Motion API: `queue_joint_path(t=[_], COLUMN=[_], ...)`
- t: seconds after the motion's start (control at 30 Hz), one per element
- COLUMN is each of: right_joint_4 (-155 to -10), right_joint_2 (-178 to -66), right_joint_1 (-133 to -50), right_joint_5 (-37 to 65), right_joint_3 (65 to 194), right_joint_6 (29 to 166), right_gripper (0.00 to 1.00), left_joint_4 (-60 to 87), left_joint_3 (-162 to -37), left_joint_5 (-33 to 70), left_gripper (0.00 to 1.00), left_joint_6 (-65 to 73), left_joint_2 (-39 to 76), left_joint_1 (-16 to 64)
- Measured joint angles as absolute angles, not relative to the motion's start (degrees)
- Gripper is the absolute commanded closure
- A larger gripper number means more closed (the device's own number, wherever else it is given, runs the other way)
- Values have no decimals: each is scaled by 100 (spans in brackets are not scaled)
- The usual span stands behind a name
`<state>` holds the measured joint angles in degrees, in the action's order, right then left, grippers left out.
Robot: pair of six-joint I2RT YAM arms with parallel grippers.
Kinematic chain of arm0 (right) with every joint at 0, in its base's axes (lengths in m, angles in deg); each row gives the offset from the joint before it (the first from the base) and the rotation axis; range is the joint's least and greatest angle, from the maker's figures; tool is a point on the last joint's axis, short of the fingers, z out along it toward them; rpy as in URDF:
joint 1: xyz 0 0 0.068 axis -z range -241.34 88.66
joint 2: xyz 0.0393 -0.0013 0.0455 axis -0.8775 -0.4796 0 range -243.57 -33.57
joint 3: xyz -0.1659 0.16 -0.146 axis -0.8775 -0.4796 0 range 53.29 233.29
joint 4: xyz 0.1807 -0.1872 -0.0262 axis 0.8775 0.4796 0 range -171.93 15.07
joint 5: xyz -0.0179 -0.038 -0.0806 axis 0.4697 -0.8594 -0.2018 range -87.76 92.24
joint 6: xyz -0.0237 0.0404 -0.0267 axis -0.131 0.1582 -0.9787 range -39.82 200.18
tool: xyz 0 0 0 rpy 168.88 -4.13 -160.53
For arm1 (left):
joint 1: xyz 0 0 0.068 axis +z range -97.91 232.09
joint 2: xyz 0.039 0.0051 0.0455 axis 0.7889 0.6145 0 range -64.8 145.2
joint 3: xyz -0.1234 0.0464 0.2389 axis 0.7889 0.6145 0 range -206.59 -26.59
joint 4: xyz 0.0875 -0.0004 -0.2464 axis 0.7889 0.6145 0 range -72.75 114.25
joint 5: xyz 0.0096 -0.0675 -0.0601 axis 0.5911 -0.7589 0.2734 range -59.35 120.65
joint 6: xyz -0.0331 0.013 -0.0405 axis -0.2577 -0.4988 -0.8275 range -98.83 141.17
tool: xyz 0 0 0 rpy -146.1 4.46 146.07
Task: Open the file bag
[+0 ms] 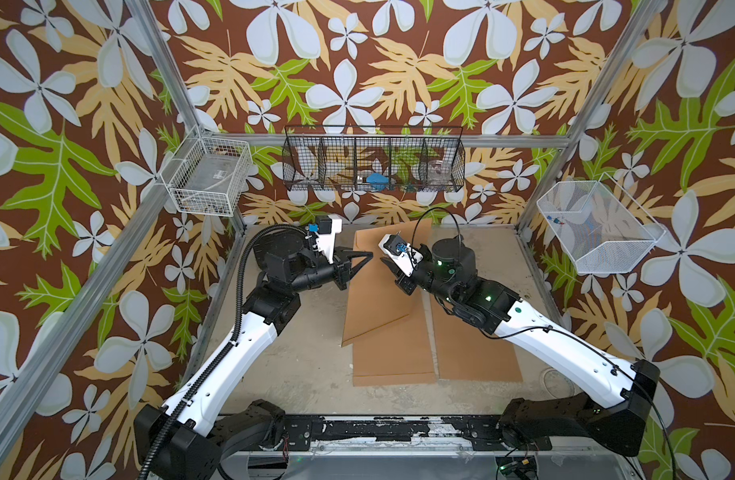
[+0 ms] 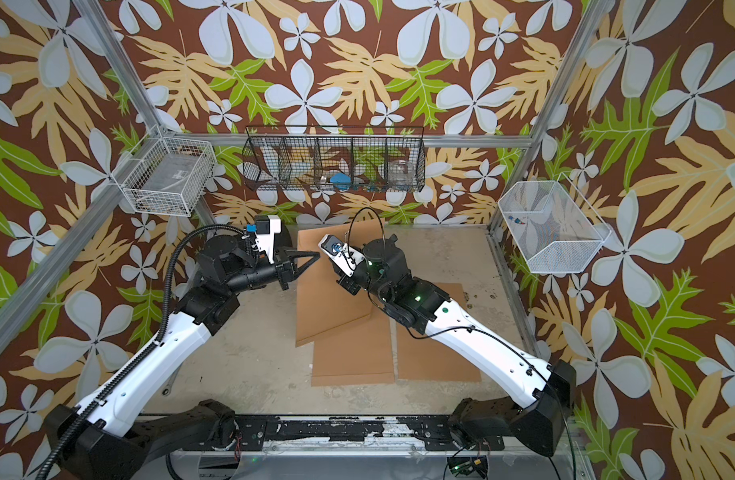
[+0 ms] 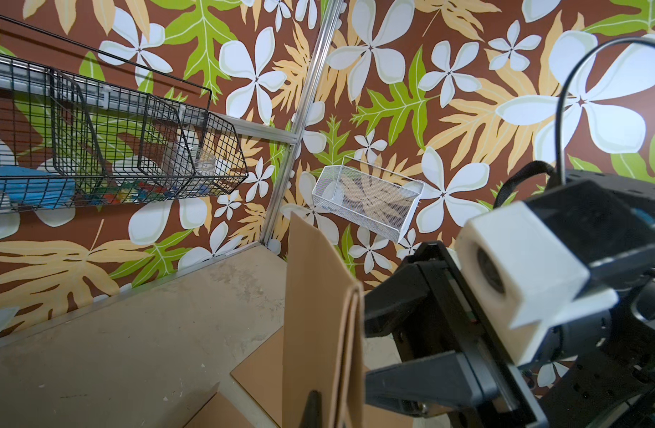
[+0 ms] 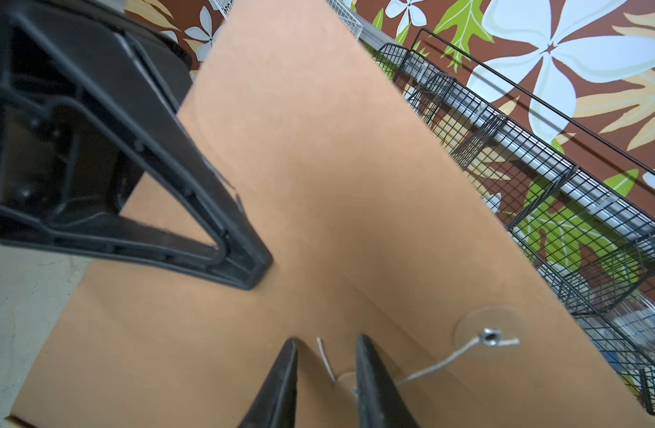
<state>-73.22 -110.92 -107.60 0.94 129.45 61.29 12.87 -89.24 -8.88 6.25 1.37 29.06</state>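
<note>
Mid-frame in both top views, the left gripper point(image 1: 367, 256) pinches the raised bag point(image 1: 378, 299) by its edge. The right gripper point(image 4: 327, 339), jaws slightly spread, straddles the string point(image 4: 444, 361). Best practice is to close on the string alone, then unwind it clear of the disc point(image 4: 485, 333).

Two brown file bags point(image 1: 392, 361) lie flat on the dusty beige table point(image 1: 299, 357).

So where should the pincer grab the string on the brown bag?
Probably the loose string end beside the paper disc nearest the pincer, coming straight at the file bag's front face. That end sticks up free of the paper, and the right pincer straddles it, jaws apart.
</note>
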Motion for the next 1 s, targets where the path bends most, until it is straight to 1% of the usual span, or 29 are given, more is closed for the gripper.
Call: queue_joint_path(t=[0.53,1.0], right_joint_4=[-7339,-7374], right_joint_2=[-11063,-11002], right_joint_1=[-10773,-10771], right_joint_5=[57,185], right_joint_3=[12862,12831], right_joint_6=[6063,6061], right_gripper=[75,80], left_joint_4=[962,505], left_joint_3=[-8734,-8623], left_joint_5=[-1401,-1751], left_gripper=[100,100], left_joint_6=[560,282], left_joint_2=[100,188], left_joint_1=[2906,2906])
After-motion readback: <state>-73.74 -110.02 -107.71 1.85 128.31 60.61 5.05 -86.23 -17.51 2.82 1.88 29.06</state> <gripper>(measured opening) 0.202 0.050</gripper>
